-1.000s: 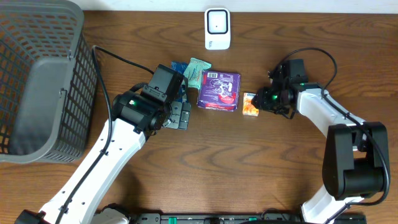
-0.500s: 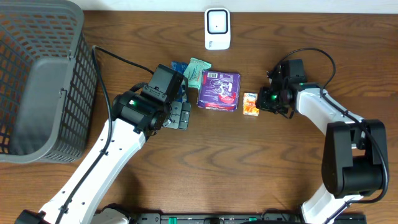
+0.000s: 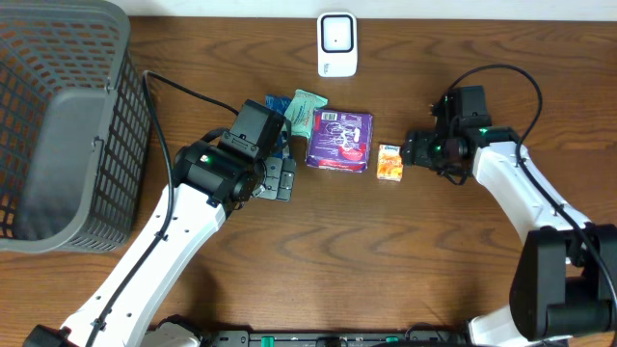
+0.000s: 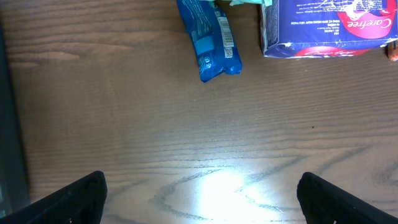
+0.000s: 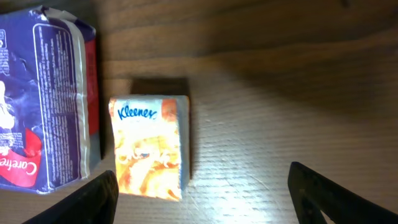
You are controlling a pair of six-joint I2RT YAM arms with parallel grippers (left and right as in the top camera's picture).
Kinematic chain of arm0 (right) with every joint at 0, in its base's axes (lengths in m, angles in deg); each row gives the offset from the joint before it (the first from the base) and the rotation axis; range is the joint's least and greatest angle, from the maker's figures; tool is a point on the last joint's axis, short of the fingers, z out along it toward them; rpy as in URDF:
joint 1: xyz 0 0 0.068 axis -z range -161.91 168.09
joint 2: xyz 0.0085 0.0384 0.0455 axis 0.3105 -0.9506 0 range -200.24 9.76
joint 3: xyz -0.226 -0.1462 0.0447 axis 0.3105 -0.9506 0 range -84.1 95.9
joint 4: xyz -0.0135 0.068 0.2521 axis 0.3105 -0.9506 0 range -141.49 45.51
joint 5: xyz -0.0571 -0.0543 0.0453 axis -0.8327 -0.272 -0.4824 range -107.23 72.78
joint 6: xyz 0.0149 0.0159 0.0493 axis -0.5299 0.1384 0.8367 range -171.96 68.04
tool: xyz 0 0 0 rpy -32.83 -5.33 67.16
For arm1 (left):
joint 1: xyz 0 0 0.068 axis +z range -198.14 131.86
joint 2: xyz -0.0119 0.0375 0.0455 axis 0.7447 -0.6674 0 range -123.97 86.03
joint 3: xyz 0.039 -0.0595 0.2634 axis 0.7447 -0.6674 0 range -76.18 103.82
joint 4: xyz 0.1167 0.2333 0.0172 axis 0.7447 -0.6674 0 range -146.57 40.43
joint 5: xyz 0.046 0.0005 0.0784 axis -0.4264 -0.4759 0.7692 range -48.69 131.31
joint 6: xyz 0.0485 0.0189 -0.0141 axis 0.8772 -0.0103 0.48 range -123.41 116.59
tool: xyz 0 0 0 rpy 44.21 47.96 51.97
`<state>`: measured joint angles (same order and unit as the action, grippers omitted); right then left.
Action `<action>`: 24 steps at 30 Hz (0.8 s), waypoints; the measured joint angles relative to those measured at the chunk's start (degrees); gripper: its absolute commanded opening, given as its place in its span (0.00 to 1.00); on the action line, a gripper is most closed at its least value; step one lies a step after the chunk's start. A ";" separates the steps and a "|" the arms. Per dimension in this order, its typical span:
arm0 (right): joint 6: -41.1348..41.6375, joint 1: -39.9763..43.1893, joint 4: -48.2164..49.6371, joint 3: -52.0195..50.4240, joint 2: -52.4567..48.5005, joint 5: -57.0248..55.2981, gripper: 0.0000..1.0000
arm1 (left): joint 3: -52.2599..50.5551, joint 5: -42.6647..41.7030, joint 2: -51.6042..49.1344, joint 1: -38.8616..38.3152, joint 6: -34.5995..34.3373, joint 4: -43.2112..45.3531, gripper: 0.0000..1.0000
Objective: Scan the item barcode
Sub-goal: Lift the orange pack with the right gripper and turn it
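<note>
A small orange Kleenex tissue pack (image 3: 389,162) lies flat on the wooden table, just right of a purple Carefree pack (image 3: 339,140). My right gripper (image 3: 413,151) hovers at the tissue pack's right side, open. In the right wrist view the tissue pack (image 5: 149,146) sits close to the left finger of my right gripper (image 5: 205,199) and nothing is gripped. The white scanner (image 3: 336,43) stands at the table's far edge. My left gripper (image 3: 280,178) is open over bare wood, near a blue packet (image 4: 208,40) that shows a barcode.
A large dark mesh basket (image 3: 39,58) fills the far left. A teal packet (image 3: 307,104) lies beside the blue packet (image 3: 277,104), left of the Carefree pack (image 4: 329,28). The left arm slants from the front edge up to the table's middle.
My right gripper has drawn back to the right from the tissue pack and its jaws now stand wide. The pack stays where it was. The left arm has not moved.
</note>
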<state>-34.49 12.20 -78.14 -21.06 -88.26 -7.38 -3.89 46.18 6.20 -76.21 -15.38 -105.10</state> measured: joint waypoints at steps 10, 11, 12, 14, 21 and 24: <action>0.22 0.04 4.83 0.44 -10.45 9.81 0.12 | 0.00 -0.02 0.00 0.00 0.00 0.02 0.98; 0.04 0.11 5.33 0.79 -11.65 12.04 0.01 | 0.00 -0.02 0.00 0.00 0.00 0.02 0.98; 0.24 0.15 5.22 1.14 -11.80 12.66 0.01 | 0.00 -0.02 0.00 0.00 0.00 -0.02 0.98; 0.31 0.48 5.42 1.62 -12.24 14.10 0.01 | 0.00 -0.02 0.00 0.00 0.00 0.00 0.98; -1.86 1.97 4.66 1.90 -12.35 20.92 0.01 | 0.00 -0.02 0.00 0.00 0.00 0.00 0.98; -3.61 3.72 4.22 2.56 -12.35 29.55 0.01 | 0.00 -0.02 0.00 0.00 0.00 0.02 0.98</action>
<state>-38.09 15.92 -73.92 -18.50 -100.61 22.17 -3.89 46.15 6.20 -76.21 -15.38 -105.08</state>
